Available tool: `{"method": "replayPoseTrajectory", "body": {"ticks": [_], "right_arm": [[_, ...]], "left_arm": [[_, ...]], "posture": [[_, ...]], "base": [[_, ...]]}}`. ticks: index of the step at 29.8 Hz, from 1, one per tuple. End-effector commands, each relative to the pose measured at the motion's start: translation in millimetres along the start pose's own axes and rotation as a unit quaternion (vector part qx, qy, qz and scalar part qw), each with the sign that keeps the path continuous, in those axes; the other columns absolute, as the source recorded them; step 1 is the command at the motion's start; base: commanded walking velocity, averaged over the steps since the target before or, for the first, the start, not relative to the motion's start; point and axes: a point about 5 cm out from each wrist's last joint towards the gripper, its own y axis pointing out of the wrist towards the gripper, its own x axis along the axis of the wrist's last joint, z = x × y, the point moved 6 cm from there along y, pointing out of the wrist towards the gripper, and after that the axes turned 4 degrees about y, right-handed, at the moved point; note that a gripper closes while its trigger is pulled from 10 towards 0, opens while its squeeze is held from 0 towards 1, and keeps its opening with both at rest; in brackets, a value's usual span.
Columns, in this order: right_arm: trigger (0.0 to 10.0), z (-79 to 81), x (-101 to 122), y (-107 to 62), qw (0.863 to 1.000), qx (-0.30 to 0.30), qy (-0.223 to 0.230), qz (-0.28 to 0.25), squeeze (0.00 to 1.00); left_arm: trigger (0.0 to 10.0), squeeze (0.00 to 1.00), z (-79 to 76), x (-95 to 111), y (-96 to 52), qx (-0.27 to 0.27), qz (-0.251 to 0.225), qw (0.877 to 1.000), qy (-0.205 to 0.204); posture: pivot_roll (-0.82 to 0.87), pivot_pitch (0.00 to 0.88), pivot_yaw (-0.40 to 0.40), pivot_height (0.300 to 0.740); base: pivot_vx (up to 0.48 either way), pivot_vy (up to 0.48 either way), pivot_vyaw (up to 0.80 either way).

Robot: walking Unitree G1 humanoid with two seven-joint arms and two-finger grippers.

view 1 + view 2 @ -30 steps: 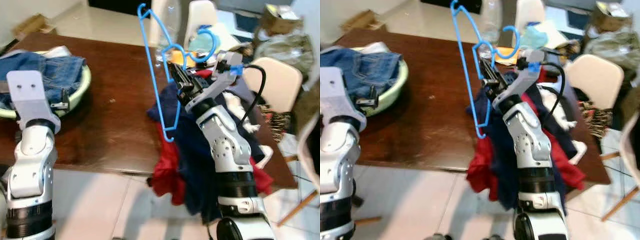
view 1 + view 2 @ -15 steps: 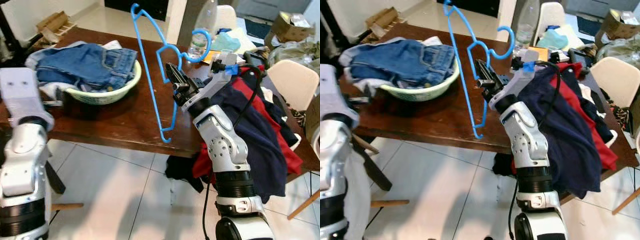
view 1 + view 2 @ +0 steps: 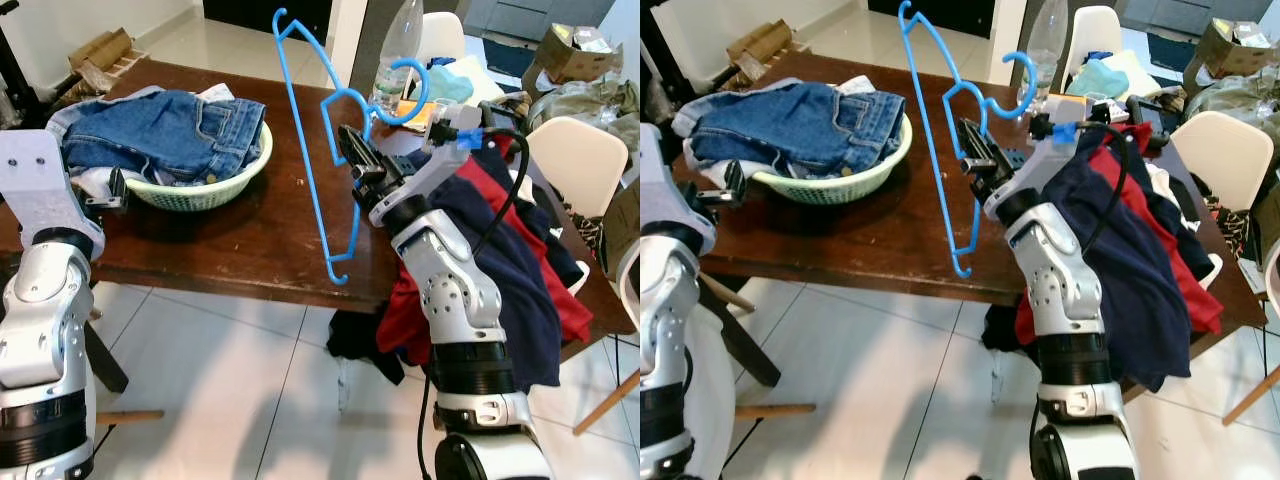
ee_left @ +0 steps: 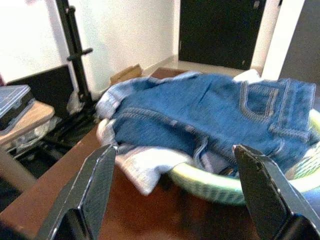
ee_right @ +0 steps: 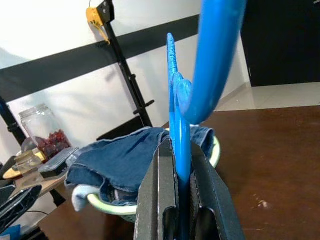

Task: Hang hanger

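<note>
Right claw (image 3: 352, 158) was clamped on the blue hanger (image 3: 310, 150), gripping it near the neck just below the hook (image 3: 408, 90). Right wrist view confirmed it: both fingers (image 5: 160, 200) pinched flat on the blue wire, no gap.

Hanger was held in the air over the brown worktop (image 3: 230, 240), touching nothing else. Its long axis ran near-vertical, slightly tilted: one shoulder tip up high, the other hanging down just short of the worktop's near edge. The hook curled off to the robot's right, above the forearm.

Right arm was raised, elbow bent, forearm angled up and to the left across the pile of navy and red clothes (image 3: 500, 260).

Left claw (image 4: 175, 195) was spread wide and holding nothing, arm low beside the green basket (image 3: 215, 185) of jeans (image 3: 160, 130).

A black pole stand (image 5: 125, 70) stood beyond the basket, likely the hanging target; can't confirm a rail. Judgement: the hook would have to be turned toward whatever bar was used.
</note>
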Motion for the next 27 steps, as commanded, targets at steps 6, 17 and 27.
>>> {"method": "replayPoseTrajectory", "body": {"ticks": [6,17,27], "right_arm": [[10.0,-7.8,9,-5.7,1.0,-0.011,0.004,-0.014,0.0],[10.0,-6.7,8,-7.1,1.0,-0.008,-0.003,-0.013,0.0],[10.0,-5.2,4,-6.2,1.0,-0.004,-0.007,-0.004,0.0]], "left_arm": [[10.0,0.0,-22.4,5,-2.9,-0.048,-0.017,0.999,-0.005],[10.0,0.0,-14.0,6,-0.3,-0.035,-0.019,0.997,0.06],[10.0,0.0,-26.5,-10,0.8,-0.117,0.002,0.974,0.195]], "posture": [[0.2,0.142,-0.096,0.74],[0.2,0.143,-0.095,0.74],[0.2,0.146,-0.1,0.74]], "base": [[0.426,0.0,-0.57],[0.224,0.0,0.0],[0.0,0.0,0.0]]}}
